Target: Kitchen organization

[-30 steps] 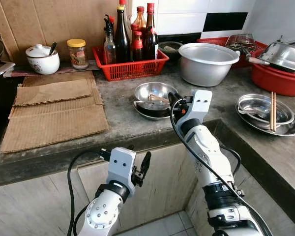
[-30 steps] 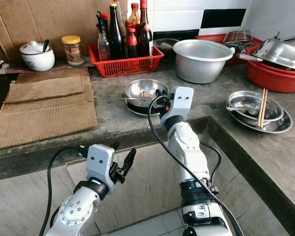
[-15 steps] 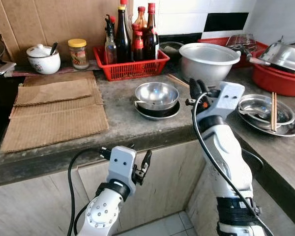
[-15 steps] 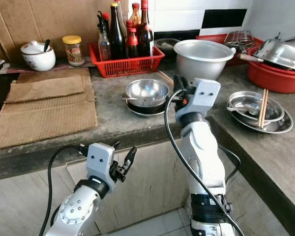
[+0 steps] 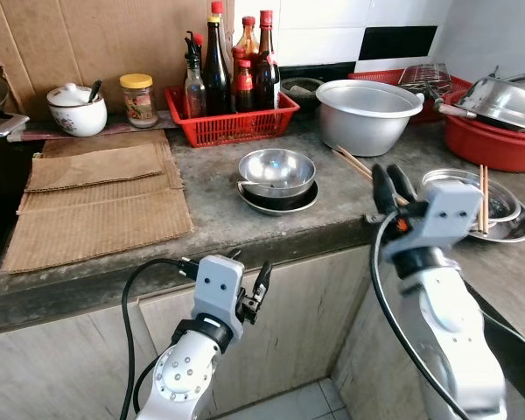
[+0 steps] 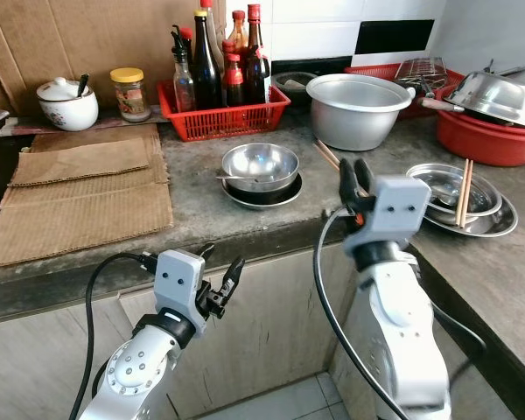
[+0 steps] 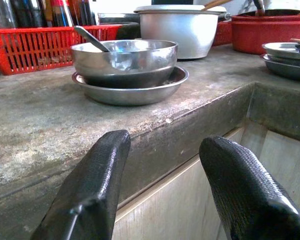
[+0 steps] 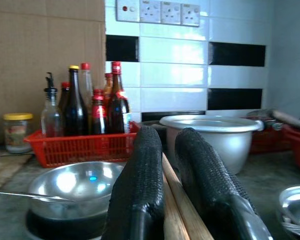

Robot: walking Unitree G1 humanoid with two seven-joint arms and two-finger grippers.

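At centre frame we see a bowl (image 5: 277, 170) on the surface (image 5: 214, 214); a basket (image 5: 232, 115) of bottles (image 5: 217, 61) lies behind it, cardboard (image 5: 96, 203) left, a pot (image 5: 367, 104) upper right, plates (image 5: 472, 203) far right.

Cardboard sheets (image 5: 96, 206) flat on counter; wall sockets (image 8: 160, 12), probably.

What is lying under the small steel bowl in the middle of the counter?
The steel bowl sits in a dark bowl on a shallow steel plate. The dark bowl's inside is covered.

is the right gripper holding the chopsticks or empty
Holding. The right gripper has its fingers closed on a pair of wooden chopsticks, lifted above the countertop.
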